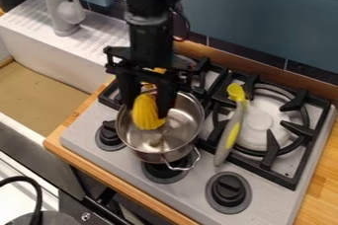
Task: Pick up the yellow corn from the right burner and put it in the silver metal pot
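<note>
The black gripper [147,107] hangs down over the silver metal pot [186,121], its two fingers on either side of a yellow ribbed object [147,113]. It holds this object at the pot's opening, in the left part as seen here. Orange-yellow parts show higher up between the fingers. Whether the yellow object touches the inside of the pot, I cannot tell. The pot stands at the front left of the stove [267,215], with a wire handle at its front.
A grey and yellow utensil [231,131] lies across the stove right of the pot, over the left part of the right burner grate [272,156]. Black knobs [228,190] line the stove's front. At the left are a sink [41,90] and a grey faucet [61,14]; a blue-grey wall rises behind.
</note>
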